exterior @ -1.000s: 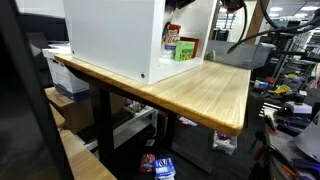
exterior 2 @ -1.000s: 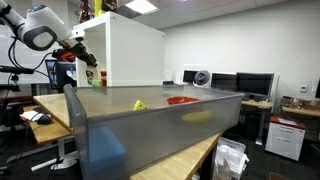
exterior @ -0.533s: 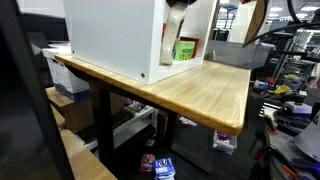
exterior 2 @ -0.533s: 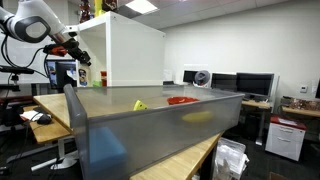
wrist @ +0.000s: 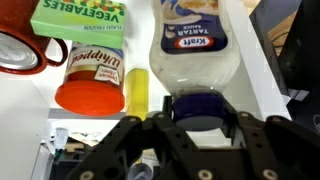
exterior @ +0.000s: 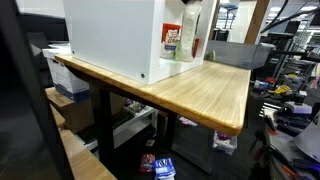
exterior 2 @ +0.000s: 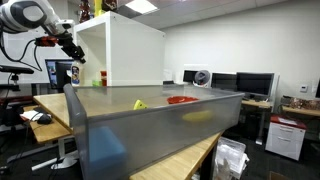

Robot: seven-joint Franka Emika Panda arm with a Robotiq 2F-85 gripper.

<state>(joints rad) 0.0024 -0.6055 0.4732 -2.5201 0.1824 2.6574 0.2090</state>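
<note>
In the wrist view my gripper (wrist: 195,110) is shut around the blue cap of a white Kraft sauce bottle (wrist: 200,45). The bottle lies lengthways away from the camera, in front of the white shelf. Beside it on the shelf are a jar with an orange lid (wrist: 90,82), a green vegetables box (wrist: 78,18), a red mug (wrist: 20,50) and a yellow item (wrist: 137,90). In an exterior view the bottle (exterior: 192,35) hangs at the open front of the white cabinet (exterior: 110,40). In an exterior view the gripper (exterior 2: 72,48) is beside the cabinet (exterior 2: 125,50).
The cabinet stands on a wooden table (exterior: 205,90) with an edge at the right. A large translucent grey bin (exterior 2: 150,130) fills the foreground, with a yellow object (exterior 2: 140,104) and a red one (exterior 2: 182,100) inside it. Monitors and desks stand around.
The arm has drawn back from the cabinet's shelf. The sauce bottle has come out with the gripper and now hangs in front of the opening.
</note>
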